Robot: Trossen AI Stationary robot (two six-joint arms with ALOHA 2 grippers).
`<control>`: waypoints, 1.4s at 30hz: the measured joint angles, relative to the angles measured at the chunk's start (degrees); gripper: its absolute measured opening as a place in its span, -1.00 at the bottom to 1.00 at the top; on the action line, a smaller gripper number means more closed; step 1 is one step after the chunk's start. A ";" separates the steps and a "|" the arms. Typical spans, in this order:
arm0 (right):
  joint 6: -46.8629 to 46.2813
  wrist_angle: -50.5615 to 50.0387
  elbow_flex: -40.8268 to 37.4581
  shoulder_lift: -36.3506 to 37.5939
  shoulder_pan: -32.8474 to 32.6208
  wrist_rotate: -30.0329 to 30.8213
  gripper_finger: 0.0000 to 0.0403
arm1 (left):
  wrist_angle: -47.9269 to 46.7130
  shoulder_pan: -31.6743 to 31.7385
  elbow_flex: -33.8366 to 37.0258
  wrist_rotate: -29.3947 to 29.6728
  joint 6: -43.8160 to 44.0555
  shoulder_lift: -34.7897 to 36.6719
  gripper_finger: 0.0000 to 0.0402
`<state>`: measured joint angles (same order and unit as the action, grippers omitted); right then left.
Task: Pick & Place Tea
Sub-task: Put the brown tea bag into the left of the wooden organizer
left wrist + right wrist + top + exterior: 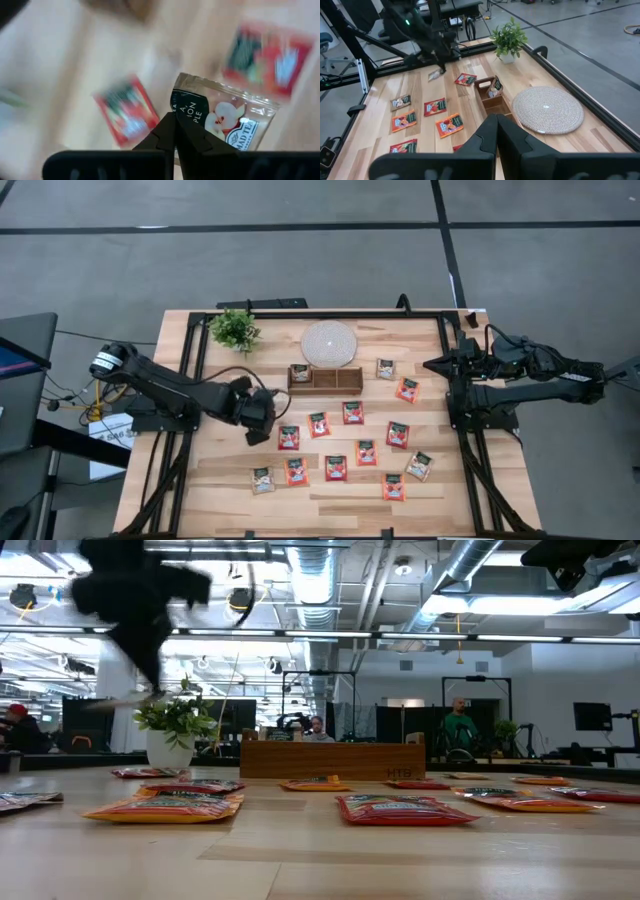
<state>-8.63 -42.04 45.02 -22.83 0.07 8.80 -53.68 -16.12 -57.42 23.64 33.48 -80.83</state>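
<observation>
Several tea sachets lie flat on the wooden table [225, 490], most of them red-orange [336, 468] and a few pale [263, 480]. One sachet [300, 373] stands in the left compartment of the brown wooden tray [325, 378]. My left gripper [262, 423] is left of the sachets, raised above the table, and is shut on a pale sachet with an apple picture [225, 117]. My right gripper [432, 364] waits shut at the table's right side and holds nothing. My left gripper pinches the pale sachet between its two fingers at the dark-printed edge [184, 111], near a corner. The fingers slant down from above. The sachet [435, 75] sticks out beyond the fingertips, lifted clear of the table.
A round white woven disc [329, 343] lies behind the tray. A small potted plant [235, 330] stands at the far left. Black rails [190, 380] run along the table's sides. People sit in the room beyond the table [460, 725].
</observation>
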 joint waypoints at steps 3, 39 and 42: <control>0.00 0.00 0.02 -0.01 0.00 0.00 -1.00 | 0.58 0.00 -4.66 11.63 -4.36 0.06 -1.00; -0.47 0.04 0.02 0.00 0.00 0.17 -1.00 | 38.83 12.02 -6.44 42.22 -40.31 -23.44 -1.00; -0.48 0.04 0.02 0.00 0.00 0.17 -1.00 | 38.61 12.02 -6.44 41.89 -38.88 -24.13 -1.00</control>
<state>-9.11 -42.00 45.04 -22.83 0.08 8.97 -15.07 -4.10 -63.86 65.53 -5.40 -104.96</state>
